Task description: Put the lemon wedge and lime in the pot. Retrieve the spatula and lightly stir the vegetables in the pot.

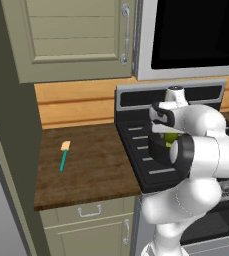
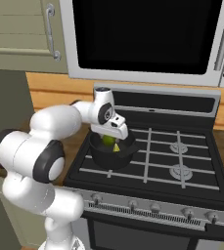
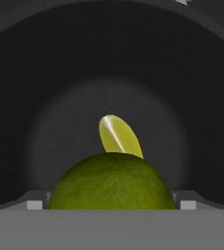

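lemon wedge (image 3: 119, 135) lies inside the pot (image 3: 45, 97); gripper (image 3: 111, 205) closed on the lime; spatula (image 1: 64, 155) on the counter (image 1: 96, 170), well left of the pot

Lemon wedge (image 3: 119, 135) in pot (image 3: 111, 68), lime in gripper

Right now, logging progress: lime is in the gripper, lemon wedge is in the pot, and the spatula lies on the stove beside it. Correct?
Not quite. The spatula lies on the wooden counter left of the stove, as the left base view shows. The lime is in the gripper and the lemon wedge is in the pot.
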